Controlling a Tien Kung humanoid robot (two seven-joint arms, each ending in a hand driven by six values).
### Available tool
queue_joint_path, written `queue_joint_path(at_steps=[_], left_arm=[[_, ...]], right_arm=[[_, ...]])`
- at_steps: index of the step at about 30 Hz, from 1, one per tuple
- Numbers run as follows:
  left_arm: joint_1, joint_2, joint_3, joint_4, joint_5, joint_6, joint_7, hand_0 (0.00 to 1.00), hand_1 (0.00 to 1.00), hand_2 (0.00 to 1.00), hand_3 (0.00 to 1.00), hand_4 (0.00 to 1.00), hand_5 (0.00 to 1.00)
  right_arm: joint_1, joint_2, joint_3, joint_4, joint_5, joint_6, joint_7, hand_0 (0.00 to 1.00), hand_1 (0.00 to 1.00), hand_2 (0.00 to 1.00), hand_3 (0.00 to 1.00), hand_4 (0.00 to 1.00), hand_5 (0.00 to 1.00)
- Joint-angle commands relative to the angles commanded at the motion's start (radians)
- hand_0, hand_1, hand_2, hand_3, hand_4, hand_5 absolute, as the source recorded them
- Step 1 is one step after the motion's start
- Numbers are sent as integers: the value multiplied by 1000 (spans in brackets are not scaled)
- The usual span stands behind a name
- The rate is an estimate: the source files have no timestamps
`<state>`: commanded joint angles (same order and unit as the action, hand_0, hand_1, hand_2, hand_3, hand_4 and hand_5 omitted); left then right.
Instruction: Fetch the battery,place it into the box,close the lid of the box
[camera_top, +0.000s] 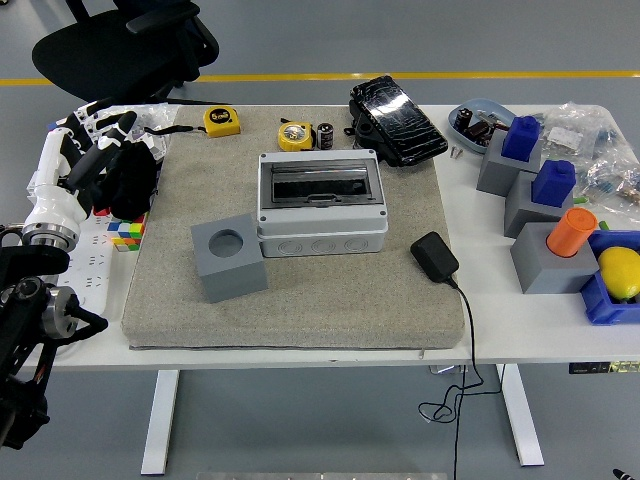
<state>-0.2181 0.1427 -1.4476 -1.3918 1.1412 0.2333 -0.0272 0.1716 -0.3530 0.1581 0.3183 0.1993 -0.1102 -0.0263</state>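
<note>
Battery (326, 137) stands upright at the far edge of the grey mat (300, 290), just beside the yellow tape measure (294, 134) and behind the grey junction box (321, 204), whose lid looks shut or nearly so. The left hand (85, 160) hovers at the worktop's (520, 330) left edge, well apart from the battery, fingers (110, 135) spread and empty. A good fetch would likely mean reaching forward and right, clearing the black bundle (130, 180), then pinching the small cylinder from above without knocking the tape measure. The right hand is out of view.
</note>
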Motion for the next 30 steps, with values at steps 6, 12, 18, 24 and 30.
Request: queue_joint_path(at_steps=[6, 12, 18, 24, 30], left_arm=[[-2, 2, -3, 0, 0, 0, 1, 582, 654, 649, 736, 971, 437], [-2, 1, -3, -2, 1, -1, 2, 583, 653, 649, 735, 971, 436], [-1, 0, -3, -2, 1, -1, 2, 579, 653, 649, 735, 970, 435], [-1, 2, -2, -3, 0, 0, 1, 579, 653, 648, 736, 970, 436], [-1, 1, -3, -4, -5, 4, -5, 577, 653, 648, 740, 970, 437]], right_arm=[[1, 1, 2, 0, -1, 1, -1, 567, 629, 655, 553, 937, 495], [2, 1, 1, 0, 0, 0, -2, 567, 628, 655, 554, 937, 495], [2, 2, 2, 0, -3, 0, -1, 568, 629, 655, 554, 938, 495], [2, 2, 2, 0, -2, 0, -1, 568, 629, 656, 553, 938, 499], [1, 1, 2, 0, -2, -1, -1, 568, 629, 656, 554, 939, 498]])
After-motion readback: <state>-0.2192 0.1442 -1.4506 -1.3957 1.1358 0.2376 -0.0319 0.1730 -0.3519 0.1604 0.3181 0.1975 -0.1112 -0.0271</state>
